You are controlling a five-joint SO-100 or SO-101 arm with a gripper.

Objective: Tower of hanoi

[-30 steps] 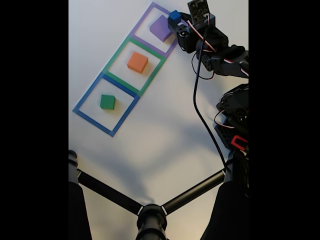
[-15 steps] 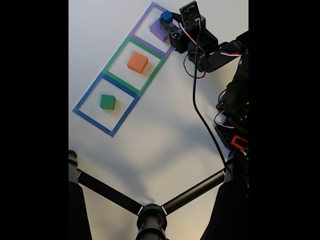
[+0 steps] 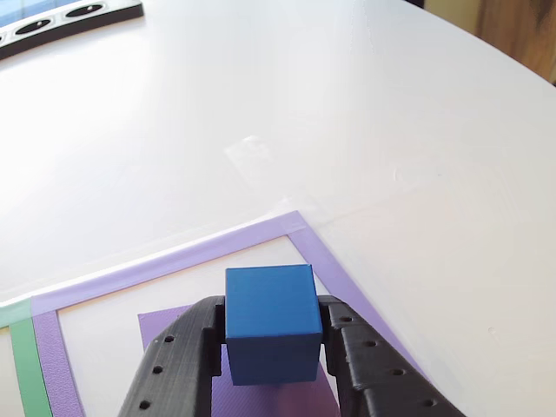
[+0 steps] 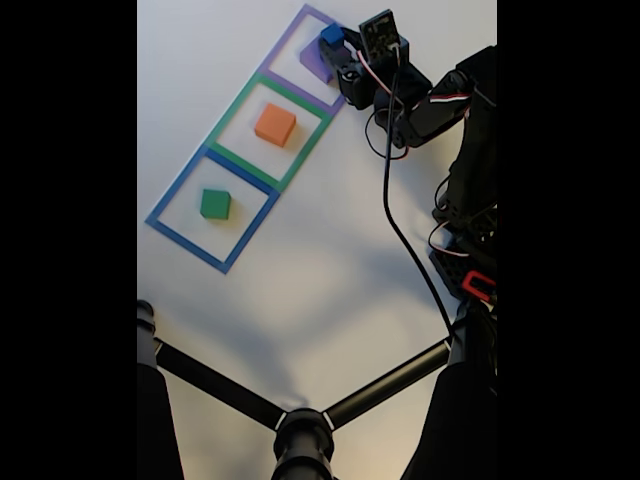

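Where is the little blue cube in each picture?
Other view: the blue cube sits low in the middle, squeezed between the two black fingers, above the purple block.
Fixed view: the blue cube is near the top, at the tip of the arm, over the purple block.
Shared landmark: the purple tape square.

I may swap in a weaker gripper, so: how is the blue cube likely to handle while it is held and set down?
The blue cube looks rigid: its edges stay straight between the gripper fingers. Its flat faces should let it sit on the purple block without rolling. It is probably light, being small and plastic-looking, though its smooth sides might slip under a weak squeeze.
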